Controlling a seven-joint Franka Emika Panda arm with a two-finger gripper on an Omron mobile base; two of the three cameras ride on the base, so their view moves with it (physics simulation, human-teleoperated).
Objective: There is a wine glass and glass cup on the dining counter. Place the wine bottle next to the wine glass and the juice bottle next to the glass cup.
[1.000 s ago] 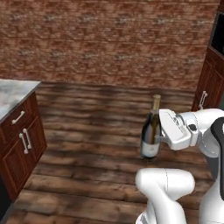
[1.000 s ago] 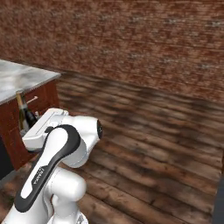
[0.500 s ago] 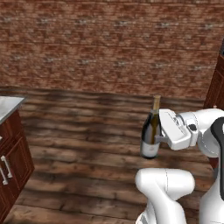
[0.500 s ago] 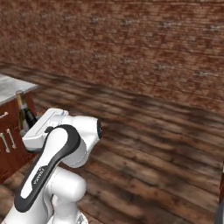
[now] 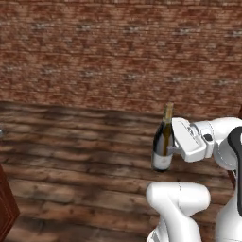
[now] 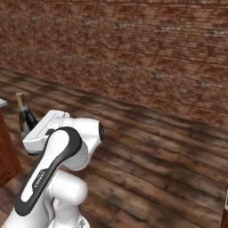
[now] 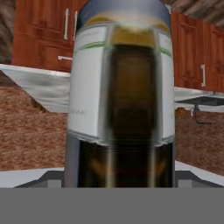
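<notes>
Dark glass with a tan-gold foil neck: the wine bottle (image 5: 163, 142) stands upright in mid-air above the wooden plank floor (image 5: 80, 156), carried at its body by the tool (image 5: 174, 149), which is closed on it from the side. In the right base view the bottle (image 6: 25, 119) appears just left of the white arm, near a reddish-brown cabinet (image 6: 8, 151) at the frame's left edge. A red brick wall (image 5: 118, 52) runs behind. In the hand view the bottle's pale label (image 7: 87, 83) sits close to the lens, with wooden cabinets (image 7: 48, 30) and a marble worktop (image 7: 39, 83) behind it.
</notes>
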